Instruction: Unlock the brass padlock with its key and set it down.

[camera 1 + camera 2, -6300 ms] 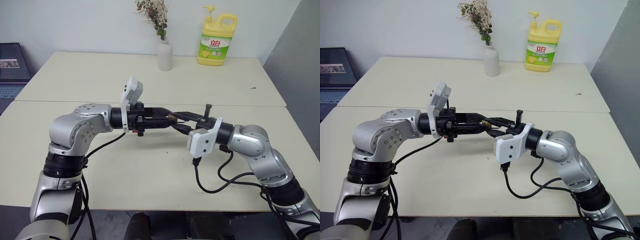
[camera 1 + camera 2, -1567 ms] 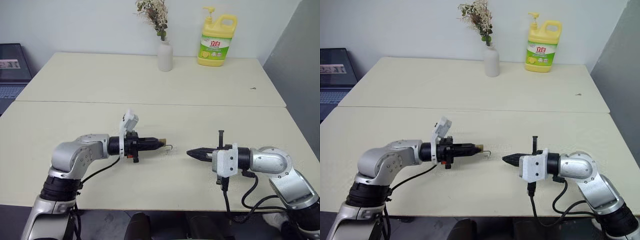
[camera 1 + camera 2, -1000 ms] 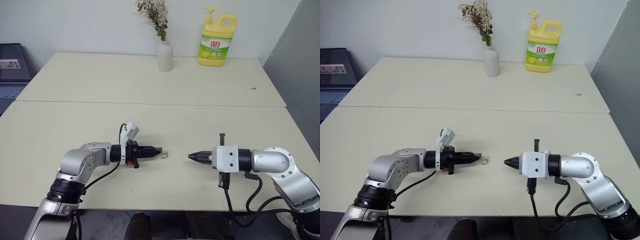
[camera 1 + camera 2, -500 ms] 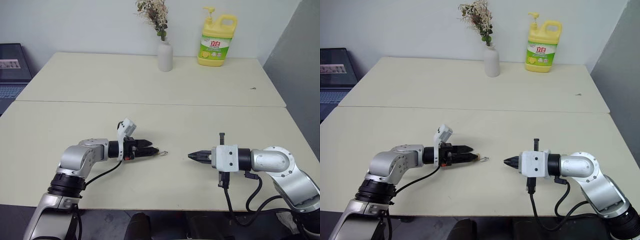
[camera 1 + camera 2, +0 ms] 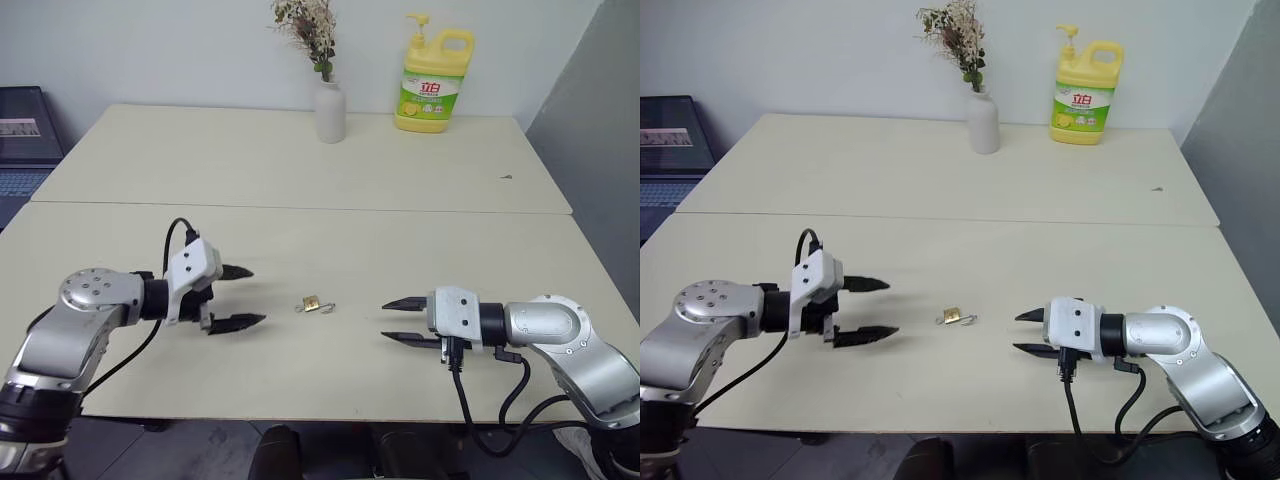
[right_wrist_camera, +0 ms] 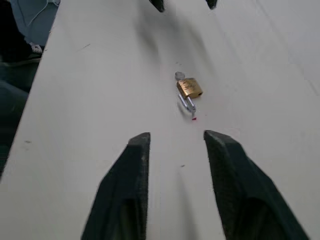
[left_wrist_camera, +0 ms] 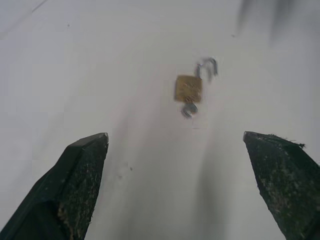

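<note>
The small brass padlock [image 5: 311,304] lies on the cream table [image 5: 320,370] between my two grippers, touching neither. Its silver shackle [image 7: 207,65] stands swung open. A tiny silvery key [image 7: 188,110] sticks out of the body's other end. My left gripper [image 5: 256,295] hovers to the padlock's left, pointing at it, open wide and empty. My right gripper [image 5: 385,320] points at it from the right, open with a narrower gap and empty. In the right wrist view the padlock [image 6: 189,88] lies ahead of the gripper's fingers [image 6: 135,165].
A white vase with dried flowers [image 5: 330,110] and a yellow detergent bottle [image 5: 433,85] stand at the far edge of the rear table. A seam [image 5: 400,209] runs between the two tables. A dark device [image 5: 25,130] sits off to the far left.
My left gripper has opened, released the padlock onto the table and drawn back to the left. My right gripper has gone from shut to open, staying in place.
</note>
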You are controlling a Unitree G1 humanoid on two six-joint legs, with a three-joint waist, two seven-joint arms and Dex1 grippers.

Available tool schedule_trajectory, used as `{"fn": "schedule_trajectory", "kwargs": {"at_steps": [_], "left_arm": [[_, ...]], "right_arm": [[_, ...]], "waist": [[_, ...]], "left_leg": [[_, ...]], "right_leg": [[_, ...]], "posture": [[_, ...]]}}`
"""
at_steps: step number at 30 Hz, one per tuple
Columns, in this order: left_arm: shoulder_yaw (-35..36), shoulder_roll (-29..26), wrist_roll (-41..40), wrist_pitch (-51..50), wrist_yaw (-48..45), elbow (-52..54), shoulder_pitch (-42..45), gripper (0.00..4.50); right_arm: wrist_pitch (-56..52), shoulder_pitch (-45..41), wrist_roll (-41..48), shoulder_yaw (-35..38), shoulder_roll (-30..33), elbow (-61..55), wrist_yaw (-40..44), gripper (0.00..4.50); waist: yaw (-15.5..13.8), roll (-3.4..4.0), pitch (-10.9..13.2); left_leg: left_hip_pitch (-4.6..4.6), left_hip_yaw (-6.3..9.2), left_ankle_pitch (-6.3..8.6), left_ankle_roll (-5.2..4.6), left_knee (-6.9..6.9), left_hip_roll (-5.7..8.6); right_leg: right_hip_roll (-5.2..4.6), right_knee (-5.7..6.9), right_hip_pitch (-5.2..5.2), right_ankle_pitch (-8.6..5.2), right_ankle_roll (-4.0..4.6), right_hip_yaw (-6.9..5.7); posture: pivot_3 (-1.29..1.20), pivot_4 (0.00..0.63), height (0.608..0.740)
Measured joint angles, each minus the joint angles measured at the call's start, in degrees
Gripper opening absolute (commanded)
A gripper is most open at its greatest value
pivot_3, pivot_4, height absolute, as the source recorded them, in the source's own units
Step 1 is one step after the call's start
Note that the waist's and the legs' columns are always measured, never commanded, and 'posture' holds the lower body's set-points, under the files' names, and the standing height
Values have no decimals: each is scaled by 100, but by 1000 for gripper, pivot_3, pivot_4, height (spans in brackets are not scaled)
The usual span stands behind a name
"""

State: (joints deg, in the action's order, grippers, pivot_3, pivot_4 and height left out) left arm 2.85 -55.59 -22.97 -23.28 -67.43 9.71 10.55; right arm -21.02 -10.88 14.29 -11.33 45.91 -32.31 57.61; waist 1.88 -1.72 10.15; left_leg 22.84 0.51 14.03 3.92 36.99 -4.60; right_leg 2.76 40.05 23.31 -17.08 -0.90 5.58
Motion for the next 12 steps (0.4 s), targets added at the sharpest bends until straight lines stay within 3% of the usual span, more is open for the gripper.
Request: {"fn": "schedule_trajectory", "kwargs": {"at_steps": [2,12], "left_arm": [[163,-6,-84,-12,-21,191,-168,4500],[388,-4,30,130,191,401,-390,4500]], "right_arm": [[-207,0,164,0,215,-6,205,3248],[-212,-474,279,2,215,277,447,3248]], "waist": [[-6,-1,0],[-1,-1,1]], "left_leg": [[1,-3,0,0,1,0],[0,-8,0,0,0,-1]], "right_leg": [[-2,0,0,0,0,0],[-1,-2,3,0,0,2]], "posture": [[0,150,740],[0,150,740]]}}
